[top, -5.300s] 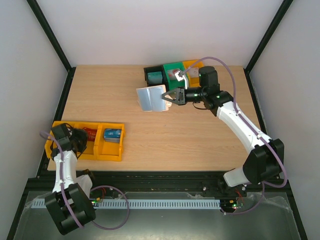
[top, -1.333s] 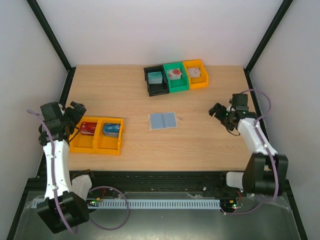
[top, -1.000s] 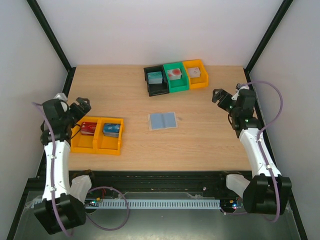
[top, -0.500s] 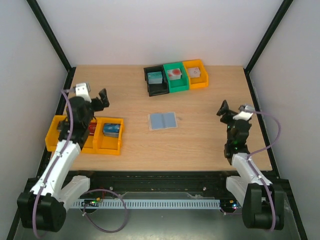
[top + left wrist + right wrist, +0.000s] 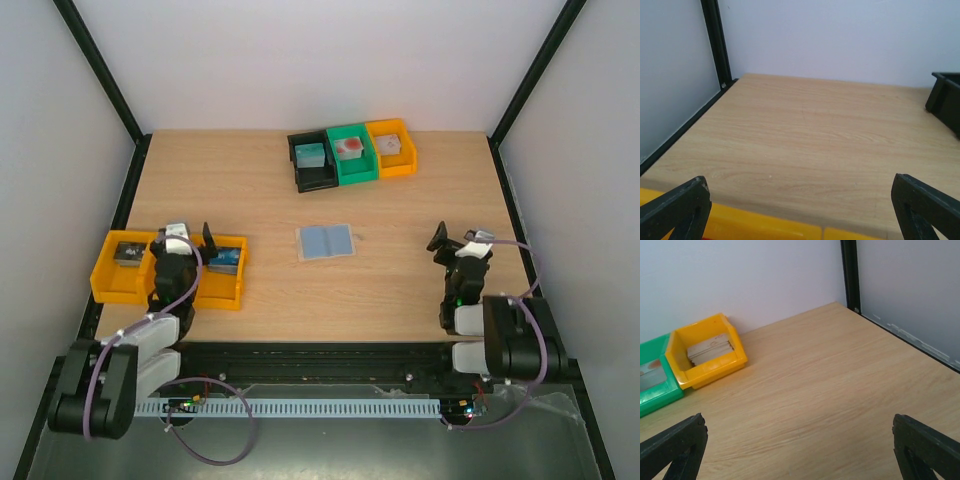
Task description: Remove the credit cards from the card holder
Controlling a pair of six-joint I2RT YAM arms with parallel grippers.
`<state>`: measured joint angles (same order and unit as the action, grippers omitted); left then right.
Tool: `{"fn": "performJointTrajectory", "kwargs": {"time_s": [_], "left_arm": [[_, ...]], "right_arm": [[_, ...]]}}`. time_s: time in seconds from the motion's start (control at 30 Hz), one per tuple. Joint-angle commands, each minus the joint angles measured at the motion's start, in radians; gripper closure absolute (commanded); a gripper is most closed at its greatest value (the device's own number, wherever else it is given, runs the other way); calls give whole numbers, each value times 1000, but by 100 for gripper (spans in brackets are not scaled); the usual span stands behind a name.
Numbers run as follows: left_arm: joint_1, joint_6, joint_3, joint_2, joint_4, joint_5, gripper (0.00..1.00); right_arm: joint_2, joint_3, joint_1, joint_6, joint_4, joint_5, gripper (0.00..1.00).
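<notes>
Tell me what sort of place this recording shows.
Probably a lab robot cell: a wooden table enclosed by white panels, a left arm and right arm at its near edge, coloured sorting bins.

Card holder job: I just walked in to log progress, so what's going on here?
Nothing is being handled. The left gripper and right gripper are open and empty, raised over the left and right sides of the table. The card holder lies open mid-table, blue-grey inside up. A dark grey card sits in the end compartment of the yellow bin at left; the middle compartment is hidden.
</notes>
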<state>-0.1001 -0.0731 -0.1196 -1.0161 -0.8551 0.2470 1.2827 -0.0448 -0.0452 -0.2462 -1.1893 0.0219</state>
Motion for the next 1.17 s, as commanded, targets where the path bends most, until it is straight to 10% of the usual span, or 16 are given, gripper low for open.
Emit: {"fn": "performJointTrajectory", "kwargs": {"time_s": [0.0, 0.37, 1.13], "left_arm": [[28, 35, 71, -127, -405, -103, 0], [152, 51, -14, -501, -620, -393, 0], [160, 43, -109, -519, -447, -397, 1]], "right_arm": [[175, -44, -2, 67, -263, -66, 1], [253, -148, -1, 92, -158, -123, 1], [249, -158, -1, 88, -130, -111, 1]]}}
